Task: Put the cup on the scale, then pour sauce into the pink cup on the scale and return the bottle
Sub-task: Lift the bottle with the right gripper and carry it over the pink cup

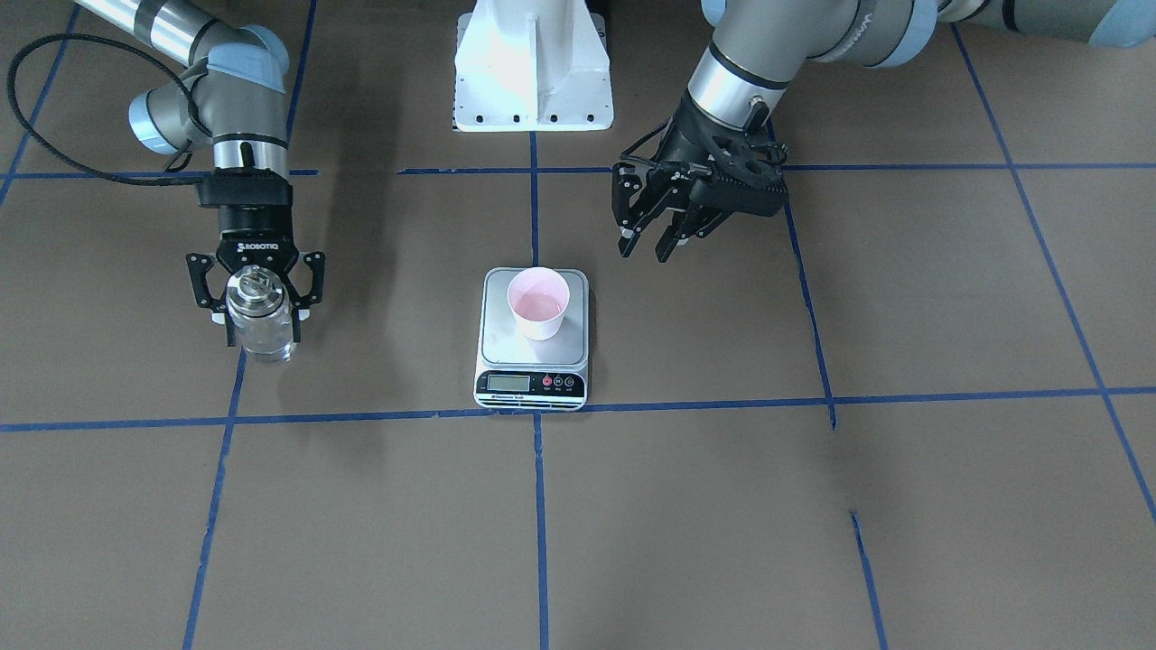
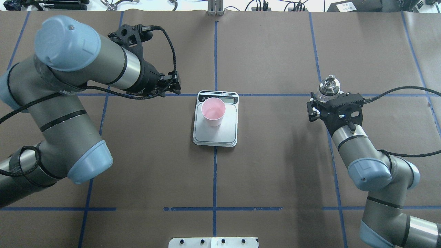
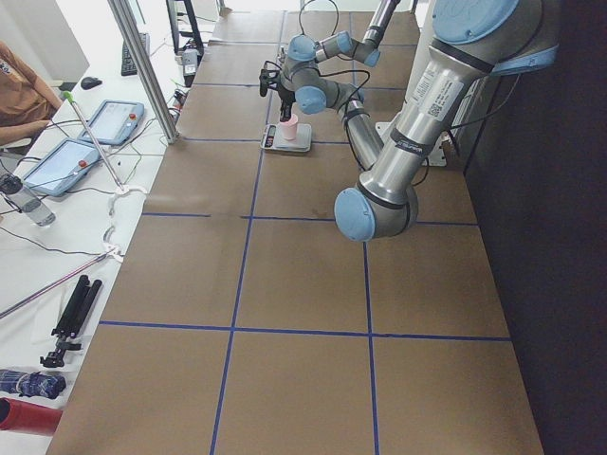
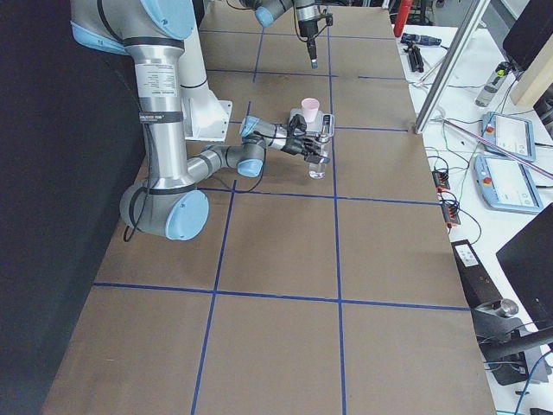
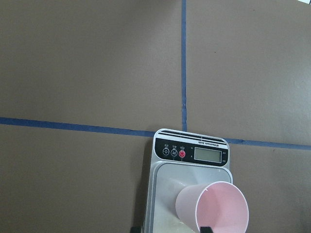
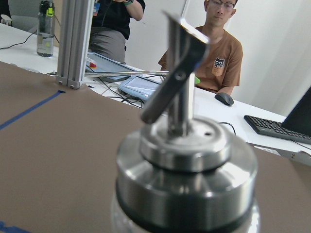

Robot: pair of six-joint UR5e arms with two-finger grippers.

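The pale pink cup (image 1: 539, 302) stands upright on the silver-grey platform of the scale (image 1: 531, 384), with a little clear liquid in it. Both also show in the overhead view, the cup (image 2: 213, 111) on the scale (image 2: 216, 136), and in the left wrist view, the cup (image 5: 214, 208) in front of the scale's display (image 5: 190, 153). My right gripper (image 1: 260, 314) is shut on the clear glass bottle (image 1: 260, 329), upright, low over the table, well to the side of the scale. Its silver pourer top fills the right wrist view (image 6: 184, 160). My left gripper (image 1: 646, 253) is open and empty, just behind and beside the scale.
The white robot base plate (image 1: 533, 72) stands behind the scale. Blue tape lines grid the brown table (image 1: 813, 506). A seated operator (image 6: 218, 53) and a keyboard (image 6: 277, 128) are beyond the table's far edge.
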